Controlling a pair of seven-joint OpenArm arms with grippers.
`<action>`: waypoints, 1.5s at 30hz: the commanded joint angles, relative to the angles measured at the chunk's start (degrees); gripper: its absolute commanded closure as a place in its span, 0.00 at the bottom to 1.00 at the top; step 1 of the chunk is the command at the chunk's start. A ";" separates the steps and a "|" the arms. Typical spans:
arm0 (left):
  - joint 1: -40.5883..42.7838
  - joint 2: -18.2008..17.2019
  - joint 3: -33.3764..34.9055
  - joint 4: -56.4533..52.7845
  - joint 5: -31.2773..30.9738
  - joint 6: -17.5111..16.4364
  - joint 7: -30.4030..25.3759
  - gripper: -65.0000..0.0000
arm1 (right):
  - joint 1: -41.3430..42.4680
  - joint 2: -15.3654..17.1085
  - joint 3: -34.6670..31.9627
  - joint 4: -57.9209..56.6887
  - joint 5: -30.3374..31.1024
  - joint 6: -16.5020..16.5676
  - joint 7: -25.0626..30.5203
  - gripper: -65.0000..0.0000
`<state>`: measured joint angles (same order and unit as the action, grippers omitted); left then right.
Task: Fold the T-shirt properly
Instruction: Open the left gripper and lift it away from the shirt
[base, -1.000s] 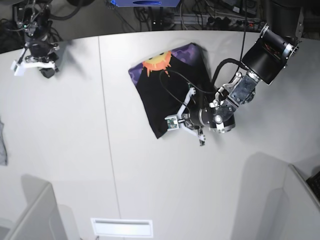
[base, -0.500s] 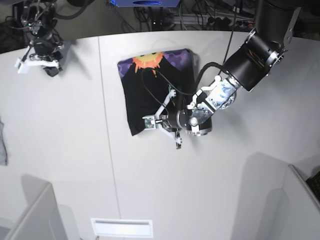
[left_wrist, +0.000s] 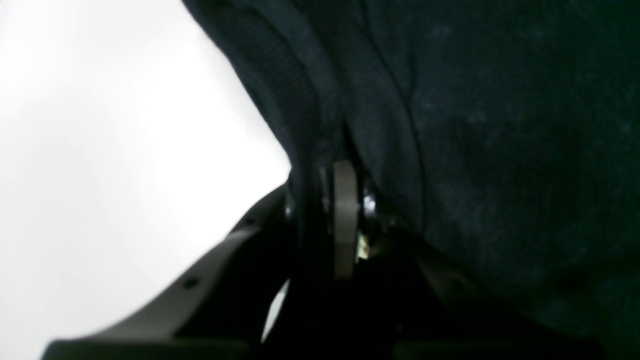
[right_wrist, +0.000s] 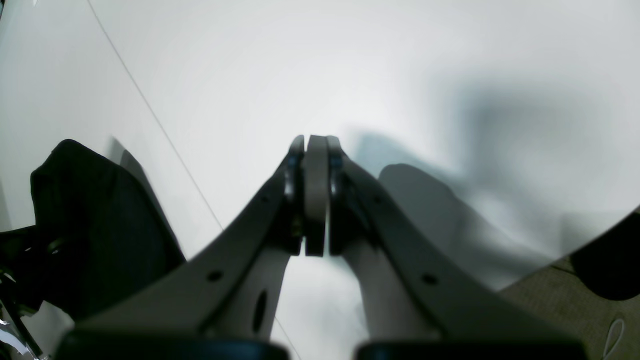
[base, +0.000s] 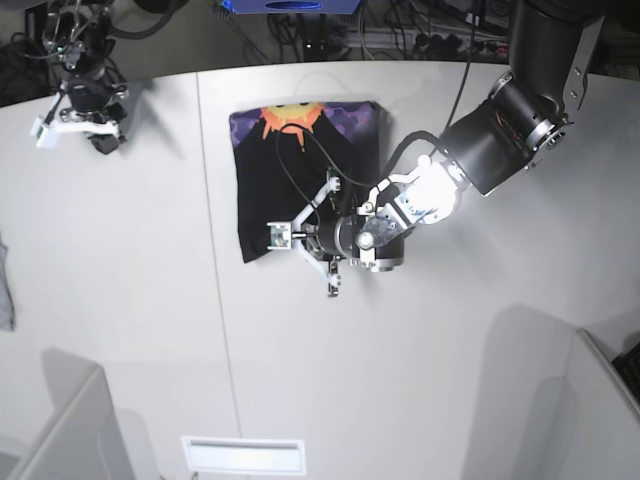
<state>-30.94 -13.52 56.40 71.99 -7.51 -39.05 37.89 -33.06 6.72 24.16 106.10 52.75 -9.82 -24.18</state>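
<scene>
The black T-shirt (base: 300, 175) lies folded into a rectangle on the white table (base: 450, 380), its orange sun and purple print at the far end. My left gripper (base: 300, 243) sits at its near edge, shut on the cloth. Black fabric of the T-shirt (left_wrist: 475, 150) fills the left wrist view, pinched at a grey pad (left_wrist: 345, 220). My right gripper (base: 85, 125) hangs over the table's far left corner, shut on nothing, its pads (right_wrist: 315, 195) pressed together. The T-shirt (right_wrist: 95, 240) shows dark at the left of the right wrist view.
A small grey cloth scrap (base: 5, 285) lies at the table's left edge. Grey partitions stand at the near left (base: 60, 430) and near right (base: 600, 400). A white slotted panel (base: 243, 455) sits at the near edge. Cables crowd the back.
My left gripper has dragged the T-shirt leftward across the table and turned it squarer to the edges. The right gripper has barely moved.
</scene>
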 joint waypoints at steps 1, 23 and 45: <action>-0.23 0.02 0.26 -0.03 -0.01 -0.95 1.01 1.00 | -0.04 0.71 0.41 0.84 0.39 0.64 1.02 1.00; -8.84 1.78 0.08 0.59 -0.54 -0.95 1.01 0.38 | 0.05 0.71 0.06 0.75 0.39 0.64 1.02 1.00; 27.99 -2.35 -51.52 39.44 0.08 -0.95 5.76 1.00 | -0.22 -2.19 0.32 1.63 -36.88 26.57 7.96 1.00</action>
<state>-2.96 -15.64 5.26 110.34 -6.94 -39.53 44.36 -32.93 4.32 24.18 106.74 15.00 16.40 -18.15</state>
